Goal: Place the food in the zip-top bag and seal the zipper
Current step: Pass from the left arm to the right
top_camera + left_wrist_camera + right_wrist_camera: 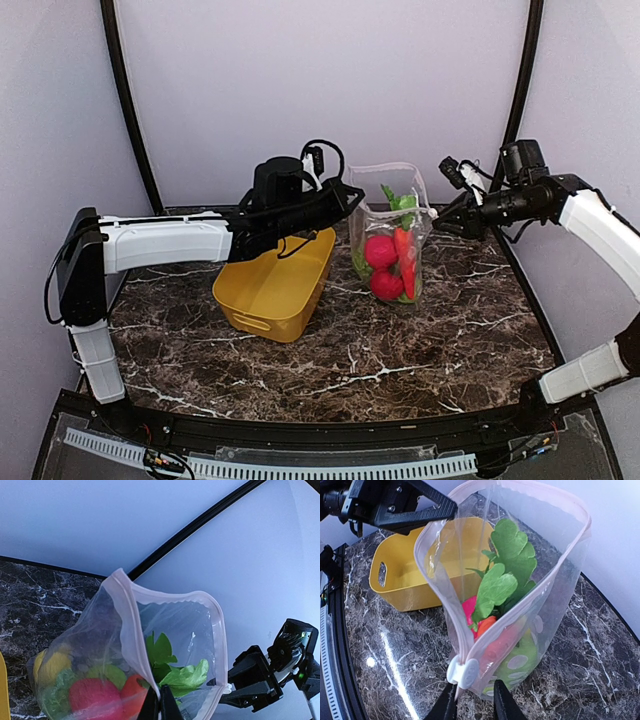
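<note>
The zip-top bag (392,215) stands upright on the marble table, its mouth gaping open. Inside lies the food: red fruits (380,252), an orange carrot (404,250), leafy greens (507,555), a yellow lemon (52,665) and a green piece (520,662). My left gripper (160,702) is shut on the zipper (127,610) at the bag's left end (352,200). My right gripper (474,700) is at the bag's right end (437,218). Its fingers stand apart on either side of the bag's corner, just below the white slider (462,672).
A yellow tub (275,290) sits left of the bag, under my left arm. The walls of the booth rise close behind the bag. Dark marble table (400,360) stretches toward the arm bases.
</note>
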`<state>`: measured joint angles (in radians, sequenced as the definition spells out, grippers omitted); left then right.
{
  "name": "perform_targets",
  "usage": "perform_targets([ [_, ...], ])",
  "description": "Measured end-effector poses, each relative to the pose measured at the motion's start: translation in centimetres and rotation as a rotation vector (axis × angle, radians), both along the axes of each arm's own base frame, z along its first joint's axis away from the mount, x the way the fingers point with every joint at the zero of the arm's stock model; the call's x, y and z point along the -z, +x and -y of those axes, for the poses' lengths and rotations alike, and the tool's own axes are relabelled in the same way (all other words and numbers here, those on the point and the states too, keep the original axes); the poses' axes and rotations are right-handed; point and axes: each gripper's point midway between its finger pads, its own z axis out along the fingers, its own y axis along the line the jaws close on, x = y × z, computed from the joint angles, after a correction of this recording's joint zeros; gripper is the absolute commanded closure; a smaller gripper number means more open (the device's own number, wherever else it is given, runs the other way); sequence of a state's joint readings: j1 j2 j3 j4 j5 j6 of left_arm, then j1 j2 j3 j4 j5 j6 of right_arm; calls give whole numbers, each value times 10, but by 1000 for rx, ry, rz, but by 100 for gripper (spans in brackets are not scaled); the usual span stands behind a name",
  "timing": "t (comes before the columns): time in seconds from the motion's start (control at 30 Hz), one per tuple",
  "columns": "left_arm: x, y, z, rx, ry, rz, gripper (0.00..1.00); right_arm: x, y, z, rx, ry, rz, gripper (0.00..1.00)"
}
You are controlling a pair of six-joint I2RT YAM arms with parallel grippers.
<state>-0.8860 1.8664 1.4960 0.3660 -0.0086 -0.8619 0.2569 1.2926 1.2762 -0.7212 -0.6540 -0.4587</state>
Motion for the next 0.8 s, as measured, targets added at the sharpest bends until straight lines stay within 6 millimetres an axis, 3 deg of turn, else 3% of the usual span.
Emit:
perform_targets([
  [0.33,0,2,-1,-1,-2,-2,99,-10,10,-3,5,26,65,100],
  [0.47,0,1,-1,9,-3,-4,99,-12,9,-3,-1,32,75,100],
  [0.57,0,2,-2,12,-1,-1,76,-13,7,-3,-6,32,81,100],
  [0.67,0,5,-4,15,21,10,65,-21,4,-1,-17,10,101,100],
  [0.8,-2,13,-20,-8,113,74,53,-64,4,4,-17,-25,211,100],
])
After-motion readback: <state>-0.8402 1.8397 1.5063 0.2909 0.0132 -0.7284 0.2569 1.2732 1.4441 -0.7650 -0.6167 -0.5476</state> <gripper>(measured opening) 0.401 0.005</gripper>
